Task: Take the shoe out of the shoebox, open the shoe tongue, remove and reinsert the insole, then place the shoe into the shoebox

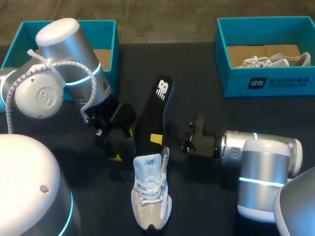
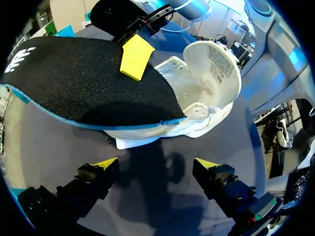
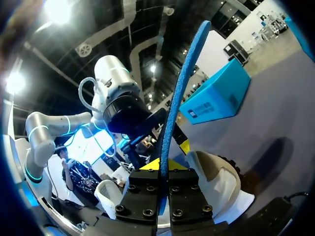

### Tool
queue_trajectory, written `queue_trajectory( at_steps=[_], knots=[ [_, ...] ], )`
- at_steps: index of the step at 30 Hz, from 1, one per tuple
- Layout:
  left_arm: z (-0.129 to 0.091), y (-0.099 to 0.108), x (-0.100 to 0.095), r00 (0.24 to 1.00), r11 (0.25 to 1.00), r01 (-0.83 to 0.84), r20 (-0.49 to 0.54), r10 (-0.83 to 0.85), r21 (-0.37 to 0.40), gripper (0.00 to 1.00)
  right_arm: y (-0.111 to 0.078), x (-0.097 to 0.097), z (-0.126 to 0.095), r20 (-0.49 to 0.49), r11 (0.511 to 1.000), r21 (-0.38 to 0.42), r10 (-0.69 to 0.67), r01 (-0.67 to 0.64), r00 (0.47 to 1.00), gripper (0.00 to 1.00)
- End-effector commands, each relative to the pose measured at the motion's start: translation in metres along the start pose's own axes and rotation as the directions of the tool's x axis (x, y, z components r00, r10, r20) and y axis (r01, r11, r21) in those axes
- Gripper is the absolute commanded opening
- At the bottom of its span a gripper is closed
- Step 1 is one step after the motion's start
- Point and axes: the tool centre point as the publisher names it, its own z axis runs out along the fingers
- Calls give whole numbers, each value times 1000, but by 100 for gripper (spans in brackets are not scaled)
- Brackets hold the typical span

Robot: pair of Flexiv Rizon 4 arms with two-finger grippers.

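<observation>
1. The right gripper (image 1: 156, 139) (image 3: 162, 164) is clamping the black insole (image 1: 156, 105) edge-on, with both yellow tips pressing on its opposite faces near one end.
2. The insole is standing out from that grip at a slant. Its lower end is lying over the opening of the shoe (image 1: 150, 196), and its logo end is pointing away towards the far side of the table (image 1: 197, 103).
3. The shoe, white and grey, is resting on its sole on the table between the two arms and outside both boxes, with its toe towards the robot. In the left wrist view its tongue (image 2: 216, 61) is standing folded upward.
4. The left gripper (image 1: 123, 144) (image 2: 156, 164) is hanging wide open just beside the shoe's heel end, with only bare table between its fingers.
5. A teal shoebox (image 1: 110, 34) is sitting at the far left. A second shoebox (image 1: 266, 83) at the far right is containing another shoe (image 1: 270, 60).
</observation>
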Motion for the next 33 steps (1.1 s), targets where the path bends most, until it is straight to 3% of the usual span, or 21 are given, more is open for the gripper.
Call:
queue_trajectory(
  at_steps=[1,13,25,33],
  knots=[
    [1,0,1,1000,1000,1,3,-1,-1,100,-4,4,-2,7,1000,-8,0,0,1000,0],
    [1,0,1,1000,1000,1,3,-1,-1,100,12,15,0,-3,999,-9,-42,42,999,0],
    [1,0,1,1000,1000,1,3,-1,-1,100,25,4,-2,8,999,4,-38,38,999,0],
    [1,0,1,1000,1000,1,3,-1,-1,100,24,-1,-7,7,999,4,-47,47,999,0]
  ],
)
